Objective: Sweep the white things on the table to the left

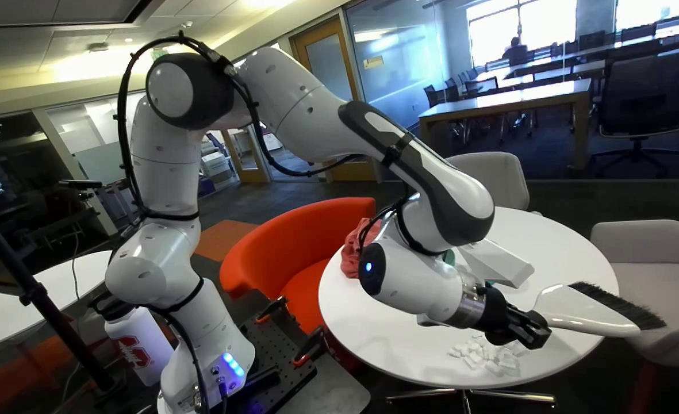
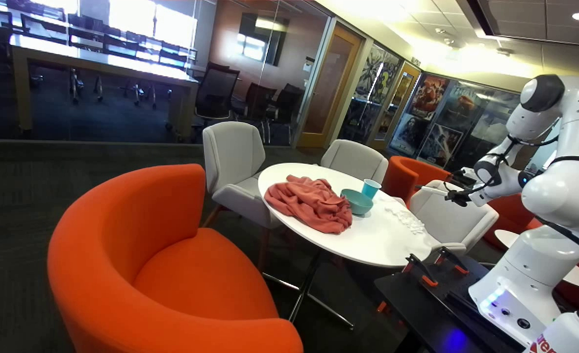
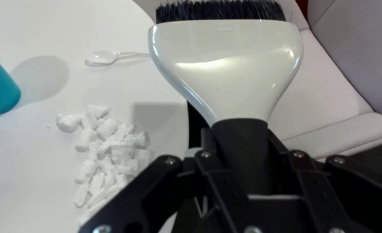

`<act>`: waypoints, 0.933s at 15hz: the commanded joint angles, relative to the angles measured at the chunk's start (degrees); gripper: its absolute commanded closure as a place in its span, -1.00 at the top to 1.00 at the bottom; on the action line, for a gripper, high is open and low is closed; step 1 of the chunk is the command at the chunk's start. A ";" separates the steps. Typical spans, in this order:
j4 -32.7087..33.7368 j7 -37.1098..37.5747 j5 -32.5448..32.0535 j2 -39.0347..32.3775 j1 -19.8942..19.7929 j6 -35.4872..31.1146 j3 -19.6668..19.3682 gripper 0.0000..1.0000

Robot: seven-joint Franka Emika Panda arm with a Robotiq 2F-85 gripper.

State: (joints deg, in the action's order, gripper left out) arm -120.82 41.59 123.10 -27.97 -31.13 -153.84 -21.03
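Observation:
The white things (image 1: 486, 357) are a loose pile of small white pieces near the edge of the round white table (image 1: 569, 253). They also show in an exterior view (image 2: 407, 219) and in the wrist view (image 3: 108, 161), left of my gripper. My gripper (image 3: 241, 140) is shut on the black handle of a brush (image 3: 226, 64) with a white head and dark bristles. In both exterior views the gripper (image 1: 537, 332) (image 2: 460, 197) is raised. In the wrist view the brush is beside the pile, over the table edge and chair, bristles pointing away. The far handle end is hidden.
A blue cup (image 2: 371, 189), a teal bowl (image 2: 357, 202) and a red cloth (image 2: 314, 203) are on the table. A clear plastic spoon (image 3: 103, 57) lies beyond the pile. A white angular object (image 1: 497, 264) shows behind the arm. A grey chair (image 3: 333, 90) adjoins the edge.

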 commanded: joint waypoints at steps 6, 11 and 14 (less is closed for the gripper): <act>-1.39 8.81 -0.01 0.28 -0.03 -1.08 1.25 -0.72; -4.42 23.65 -1.45 0.70 1.07 -3.21 3.19 -0.72; -6.20 31.13 -3.98 1.92 2.53 -6.65 3.75 -0.72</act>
State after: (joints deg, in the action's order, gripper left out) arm -124.45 65.72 121.41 -29.45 -30.21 -156.65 -17.76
